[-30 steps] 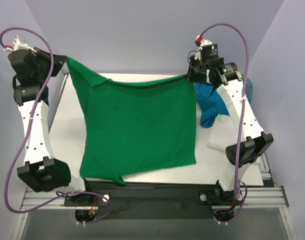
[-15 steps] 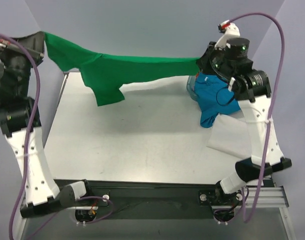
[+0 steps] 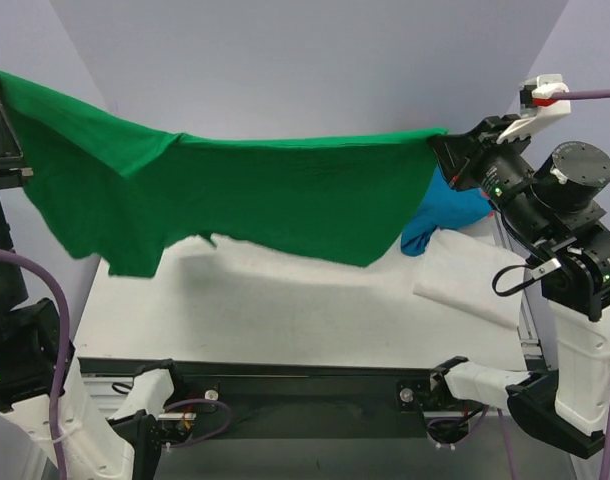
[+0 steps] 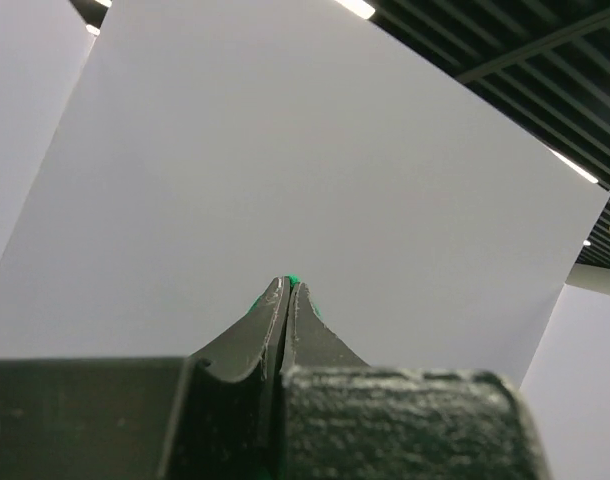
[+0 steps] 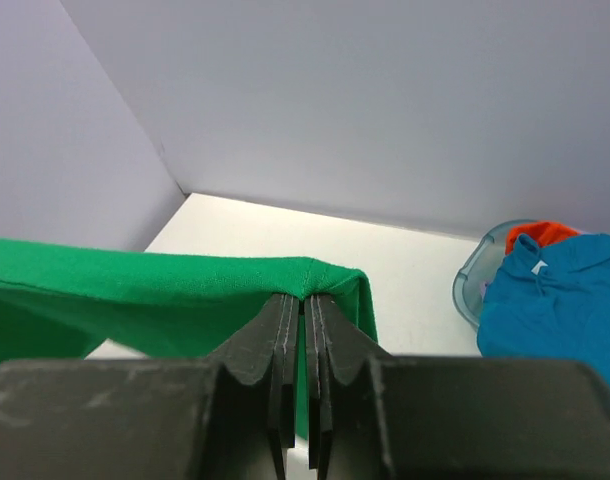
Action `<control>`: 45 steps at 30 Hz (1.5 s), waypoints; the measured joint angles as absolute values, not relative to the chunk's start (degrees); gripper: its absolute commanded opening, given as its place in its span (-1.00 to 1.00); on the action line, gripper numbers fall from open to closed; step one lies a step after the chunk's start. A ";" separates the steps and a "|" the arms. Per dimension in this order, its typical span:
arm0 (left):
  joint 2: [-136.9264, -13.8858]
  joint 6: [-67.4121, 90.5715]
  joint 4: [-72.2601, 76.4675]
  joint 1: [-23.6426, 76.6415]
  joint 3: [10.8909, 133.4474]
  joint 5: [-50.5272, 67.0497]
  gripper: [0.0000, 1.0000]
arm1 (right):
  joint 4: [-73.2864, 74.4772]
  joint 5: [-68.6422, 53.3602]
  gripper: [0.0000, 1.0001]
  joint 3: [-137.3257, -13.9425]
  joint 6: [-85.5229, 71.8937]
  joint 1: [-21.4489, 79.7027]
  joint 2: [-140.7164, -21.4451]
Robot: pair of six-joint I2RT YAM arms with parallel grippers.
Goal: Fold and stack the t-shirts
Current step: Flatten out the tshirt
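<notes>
The bright green t-shirt (image 3: pixel 235 195) hangs stretched in the air between my two grippers, high above the table. My left gripper (image 4: pixel 288 285) is shut on its left corner; only a sliver of green shows at the fingertips, and in the top view that gripper sits at the far left edge. My right gripper (image 3: pixel 440 145) is shut on the right corner, and the green cloth (image 5: pixel 185 285) drapes over its fingertips (image 5: pixel 303 298). The turquoise t-shirt (image 3: pixel 450 210) lies in a heap at the back right, also in the right wrist view (image 5: pixel 555 300). An orange-red t-shirt (image 5: pixel 540 233) peeks out behind it.
A clear bluish bin (image 5: pixel 470 285) at the back right holds the turquoise and orange-red shirts. A white cloth or sheet (image 3: pixel 475 275) lies on the table's right side. The white table (image 3: pixel 285 320) runs below the hanging shirt, with grey walls behind.
Both arms have risen and spread wider, lifting the green shirt from lying on the table to hanging fully in the air. The left gripper moved up and out to the far left.
</notes>
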State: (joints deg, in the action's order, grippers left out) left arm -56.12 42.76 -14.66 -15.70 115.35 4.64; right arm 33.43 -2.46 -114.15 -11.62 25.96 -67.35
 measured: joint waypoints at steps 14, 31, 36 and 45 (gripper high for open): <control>-89.58 42.41 -1.34 -12.03 102.35 12.45 -0.41 | 22.79 -0.67 -0.95 -113.97 -13.47 19.38 -98.50; -102.69 37.71 -14.46 -4.99 82.04 17.15 0.39 | 26.89 -6.42 0.72 -106.61 -15.22 15.51 -115.50; -95.88 38.85 -11.03 -1.83 72.79 17.54 0.40 | 25.17 -7.92 0.70 -96.66 -15.14 18.70 -107.22; -100.03 40.32 -12.73 4.08 65.14 18.06 0.40 | 24.14 -9.30 0.68 -79.11 -16.69 21.74 -105.49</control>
